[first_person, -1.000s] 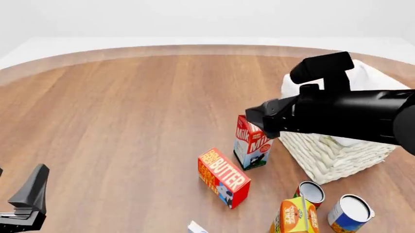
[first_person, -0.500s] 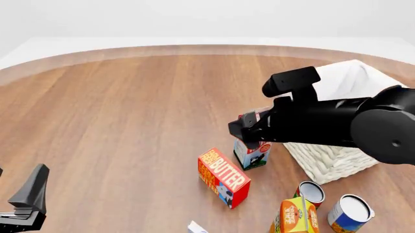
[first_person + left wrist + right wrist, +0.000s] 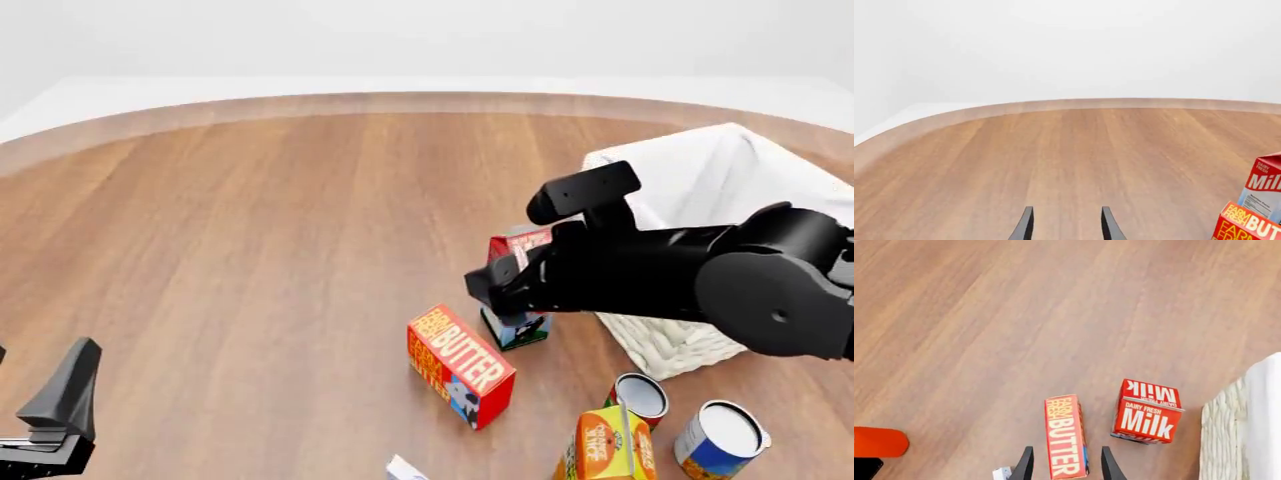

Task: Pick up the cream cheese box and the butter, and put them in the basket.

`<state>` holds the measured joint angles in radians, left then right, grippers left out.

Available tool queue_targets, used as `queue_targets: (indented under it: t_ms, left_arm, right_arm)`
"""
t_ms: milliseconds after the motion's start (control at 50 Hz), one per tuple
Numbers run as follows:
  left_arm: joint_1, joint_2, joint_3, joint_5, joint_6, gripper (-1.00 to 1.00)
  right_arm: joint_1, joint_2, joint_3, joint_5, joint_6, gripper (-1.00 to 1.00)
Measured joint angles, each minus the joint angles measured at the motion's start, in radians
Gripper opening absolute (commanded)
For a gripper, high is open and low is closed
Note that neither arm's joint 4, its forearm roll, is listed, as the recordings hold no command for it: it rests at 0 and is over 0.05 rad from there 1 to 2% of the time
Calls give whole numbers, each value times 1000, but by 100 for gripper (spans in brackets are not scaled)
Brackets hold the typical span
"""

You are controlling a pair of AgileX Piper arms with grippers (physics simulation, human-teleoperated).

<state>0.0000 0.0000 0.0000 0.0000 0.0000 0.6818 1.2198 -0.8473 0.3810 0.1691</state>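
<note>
Butter (image 3: pixel 461 365) is your target now: it lies at about 6 o'clock on the table (image 3: pixel 267 220), just beside the milk carton (image 3: pixel 1146 411). Your right gripper (image 3: pixel 1064 463) hovers above it, fingers apart and empty, framing the carton in its wrist view. Lower squarely, close across the narrow sides, keeping clear of the milk. The basket (image 3: pixel 694 190) waits at 3 o'clock. The left gripper (image 3: pixel 1064 223) idles, spread, at 8 o'clock. The cream cheese box (image 3: pixel 404 469) peeks in at 6 o'clock.

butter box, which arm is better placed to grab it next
Right. The right gripper hangs open above the butter, its fingers straddling the carton. The left gripper sits far off, with only bare table between its fingers.
</note>
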Motion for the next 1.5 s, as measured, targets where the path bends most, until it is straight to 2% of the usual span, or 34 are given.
queue_targets:
  t_ms: [1500]
  left_arm:
    - [0,0,0,0,0,100]
  right_arm:
    - [-2,141,147,-198,61,100]
